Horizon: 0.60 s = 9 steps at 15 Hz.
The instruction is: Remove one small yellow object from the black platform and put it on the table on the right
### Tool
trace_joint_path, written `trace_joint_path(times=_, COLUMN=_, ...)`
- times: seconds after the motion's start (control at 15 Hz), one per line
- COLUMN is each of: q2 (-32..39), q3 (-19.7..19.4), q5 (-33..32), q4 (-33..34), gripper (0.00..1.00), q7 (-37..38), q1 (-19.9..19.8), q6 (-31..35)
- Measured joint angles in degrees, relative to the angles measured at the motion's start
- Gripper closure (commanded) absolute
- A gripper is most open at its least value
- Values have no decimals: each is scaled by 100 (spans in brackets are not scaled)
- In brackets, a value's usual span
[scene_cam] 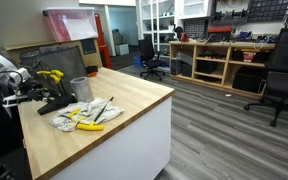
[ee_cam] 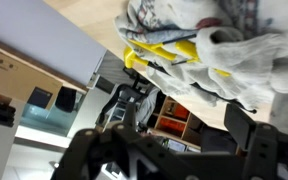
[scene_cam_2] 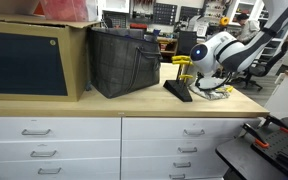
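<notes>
A black platform (scene_cam: 52, 104) stands on the wooden table, also seen in an exterior view (scene_cam_2: 177, 91). Small yellow objects (scene_cam: 50, 74) sit at its top, and one shows in an exterior view (scene_cam_2: 181, 60). My gripper (scene_cam: 26, 92) hangs beside the platform, over the crumpled cloth (scene_cam_2: 216, 92). In the wrist view my gripper (ee_cam: 179, 132) is open and empty, its fingers apart. A yellow object (ee_cam: 162, 55) lies among the folds of the white cloth (ee_cam: 234, 50) there.
A grey cup (scene_cam: 80, 88) stands next to the cloth (scene_cam: 84, 110), which carries more yellow pieces (scene_cam: 88, 125). A dark bag (scene_cam_2: 124, 62) and a cardboard box (scene_cam_2: 29, 55) stand on the counter. The table edge (scene_cam: 134, 112) is near.
</notes>
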Motion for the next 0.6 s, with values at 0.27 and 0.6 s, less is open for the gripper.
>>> trace_joint_path(times=0.27, q2=-1107, q3=400, q5=1799, q4=-157, gripper=0, q7=-1173, q1=71, q6=514)
trace_joint_path(times=0.6, q2=-2115, q3=381, q5=4053, q4=-187, gripper=0, q7=-2807, q1=176, q6=557)
